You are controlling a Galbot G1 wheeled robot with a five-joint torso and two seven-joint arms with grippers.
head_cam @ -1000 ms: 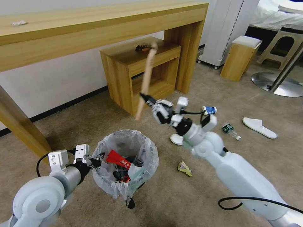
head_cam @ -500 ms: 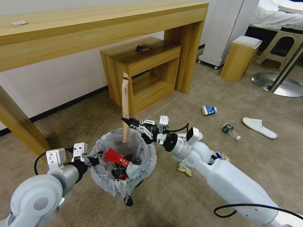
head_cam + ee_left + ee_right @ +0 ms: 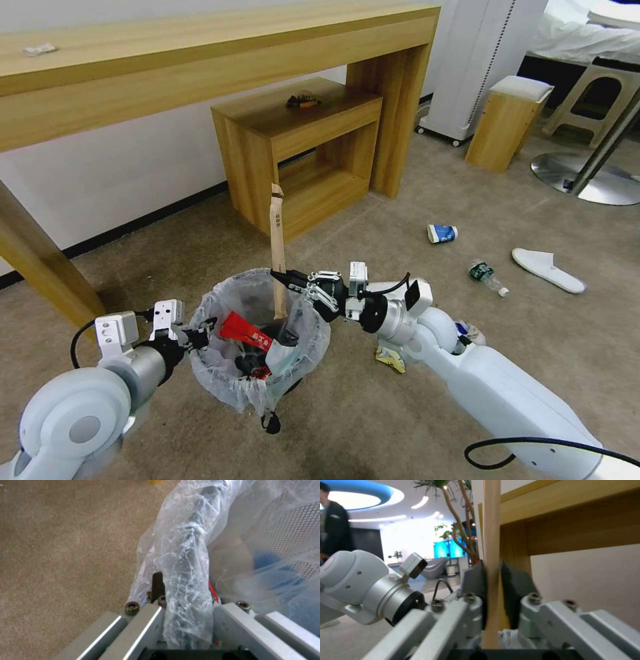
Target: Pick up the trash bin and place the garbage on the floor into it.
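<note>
**Stick upright over the bin mouth, ready to be let go**

Head view: the right gripper (image 3: 288,279) is just opening around the wooden stick (image 3: 277,233), which stands nearly upright with its lower end just inside the far rim of the trash bin (image 3: 220,380). The left gripper (image 3: 200,335) grips the bin's near-left rim through the plastic bag (image 3: 313,340). The bin seems to be held slightly off the floor (image 3: 373,427), though I cannot be sure. A red wrapper (image 3: 248,333) lies inside. Out on the carpet lie a crumpled paper (image 3: 390,355), a blue cup (image 3: 441,233), a clear bottle (image 3: 488,277) and a white slipper (image 3: 548,269).

Left wrist view: the jaws are closed on a bunched fold of bag (image 3: 186,585) over the black rim.

Right wrist view: the jaws are just opening around the stick (image 3: 491,530) at its lower part, with a gap at the right-hand pad.

To do this well, I judge the stick's foot should be brought toward the middle of the opening and lowered a little before release, as a long piece dropped at the rim could tip outward. The left arm should hold the bin steady.
</note>
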